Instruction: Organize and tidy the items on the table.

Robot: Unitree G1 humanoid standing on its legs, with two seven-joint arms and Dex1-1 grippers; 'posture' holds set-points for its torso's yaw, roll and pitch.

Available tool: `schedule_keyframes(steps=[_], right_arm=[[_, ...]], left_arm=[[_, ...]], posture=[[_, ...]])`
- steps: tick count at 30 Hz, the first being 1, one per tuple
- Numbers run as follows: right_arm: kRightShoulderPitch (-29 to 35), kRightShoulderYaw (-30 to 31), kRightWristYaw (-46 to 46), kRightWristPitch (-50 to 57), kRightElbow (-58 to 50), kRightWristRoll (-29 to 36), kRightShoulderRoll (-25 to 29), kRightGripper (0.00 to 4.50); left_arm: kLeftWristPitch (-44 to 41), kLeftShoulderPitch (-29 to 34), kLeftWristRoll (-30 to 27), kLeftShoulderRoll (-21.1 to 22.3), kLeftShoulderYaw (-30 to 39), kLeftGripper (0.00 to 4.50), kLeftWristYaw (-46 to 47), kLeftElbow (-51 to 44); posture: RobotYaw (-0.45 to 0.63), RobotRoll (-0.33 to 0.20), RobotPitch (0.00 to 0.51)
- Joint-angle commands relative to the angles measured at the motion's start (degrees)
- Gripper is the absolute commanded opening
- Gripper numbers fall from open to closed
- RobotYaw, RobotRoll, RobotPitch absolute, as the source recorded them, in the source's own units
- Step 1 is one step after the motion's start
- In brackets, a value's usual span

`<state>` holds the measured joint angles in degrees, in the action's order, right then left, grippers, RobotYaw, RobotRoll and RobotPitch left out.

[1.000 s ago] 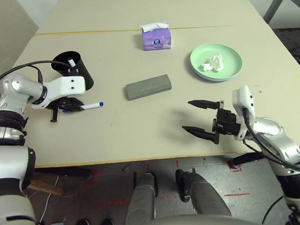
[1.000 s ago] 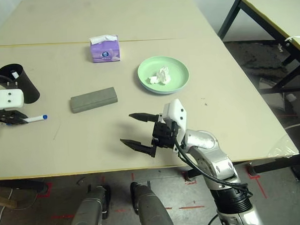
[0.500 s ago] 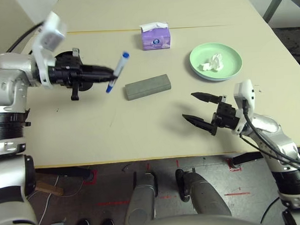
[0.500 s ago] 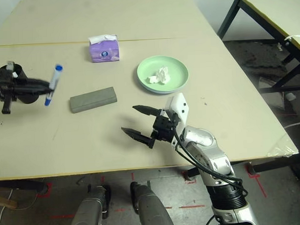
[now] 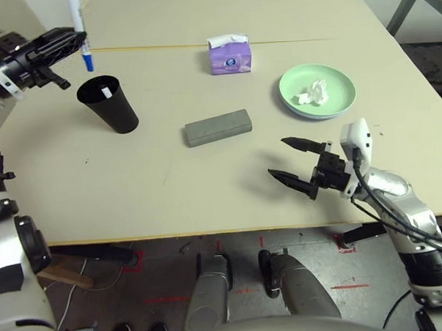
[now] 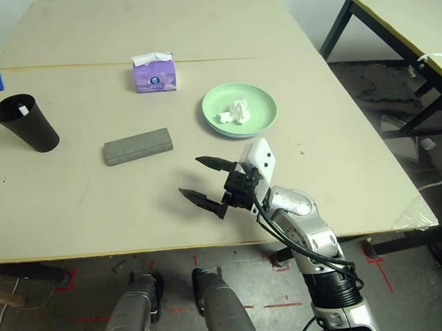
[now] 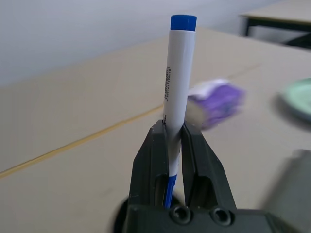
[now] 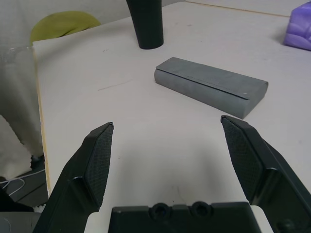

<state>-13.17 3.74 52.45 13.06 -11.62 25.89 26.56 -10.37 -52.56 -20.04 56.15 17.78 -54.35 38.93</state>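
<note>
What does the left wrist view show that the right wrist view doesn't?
Only the left wrist view shows the left gripper shut on the white marker, plus the table's yellowish seam. Only the right wrist view shows the right gripper open and empty, the grey glasses case and the base of the black cup. Both show the purple tissue box and the beige table.

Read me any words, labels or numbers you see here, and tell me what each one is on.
None can be read.
White marker held in the left gripper: a line of small dark print along the barrel, too blurred to read.
Purple tissue box: a round emblem on the front, too small to read.
</note>
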Motion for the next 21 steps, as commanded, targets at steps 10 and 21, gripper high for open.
schedule_keyframes(steps=[10,21], right_arm=[[1.1,-0.5,0.1,1.1,-2.0,0.0,2.3,4.50],[2.0,-1.3,-0.4,2.0,-3.3,0.5,3.5,4.50]], left_arm=[[14.7,-4.4,4.9,-6.4,-0.8,0.25,6.1,17.3],[17.3,-4.8,5.5,-7.7,-0.6,0.25,6.6,22.0]], posture=[[-0.06,0.000,0.211],[-0.07,0.000,0.221]])
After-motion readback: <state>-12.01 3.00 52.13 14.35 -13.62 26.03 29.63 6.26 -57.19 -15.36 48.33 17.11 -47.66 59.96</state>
